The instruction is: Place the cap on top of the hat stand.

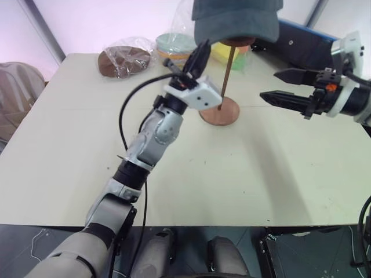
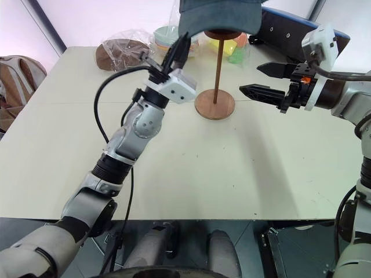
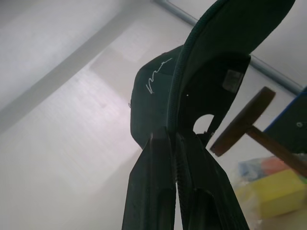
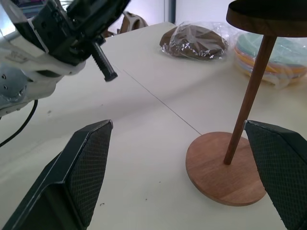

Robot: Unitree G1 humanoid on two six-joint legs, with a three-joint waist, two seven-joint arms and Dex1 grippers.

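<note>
Your left gripper (image 1: 200, 55) is clamped on the brim of the cap (image 1: 236, 20), holding it over the hat stand (image 1: 222, 95). Your right gripper (image 1: 279, 87), fingers spread apart, hovers beside the stand.

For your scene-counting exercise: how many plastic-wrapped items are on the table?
3: a brown round thing at the far left edge, a stack of pastel plates beside it, and a bag of colorful blocks behind the stand. Others may hide behind the cap.

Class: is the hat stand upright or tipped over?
Upright. The hat stand's round base lies flat on the table and its pole rises straight to the top disc.
</note>
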